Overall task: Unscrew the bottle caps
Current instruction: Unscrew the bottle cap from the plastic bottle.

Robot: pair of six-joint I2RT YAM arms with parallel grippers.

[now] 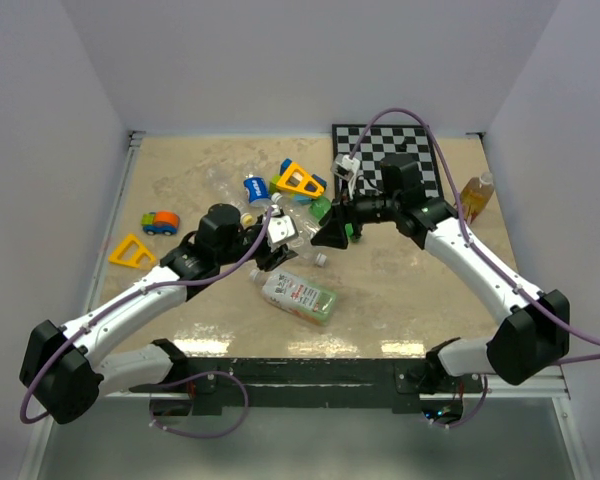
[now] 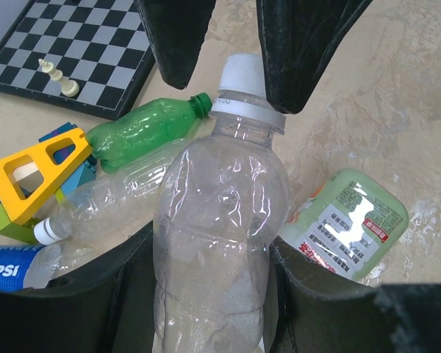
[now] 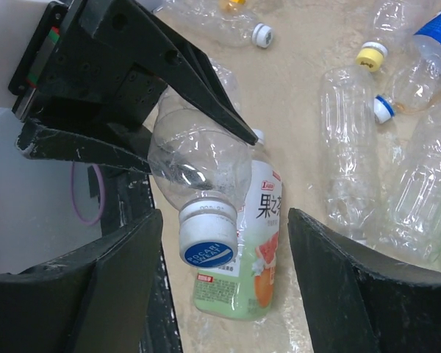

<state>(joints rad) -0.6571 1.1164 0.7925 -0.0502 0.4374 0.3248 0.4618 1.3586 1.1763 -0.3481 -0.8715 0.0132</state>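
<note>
Jaws astride cap point(image 3: 208, 234); bottle point(image 3: 250, 276) seemingly underneath.

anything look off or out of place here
Nothing is spilled, but the clear bottle held in the left hand is dented and crumpled. Behind it a green bottle and a yellow toy block lie jumbled together beside a chessboard.

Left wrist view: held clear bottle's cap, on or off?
On. The white cap sits on the neck of the clear bottle, between the right gripper's open fingers.
</note>
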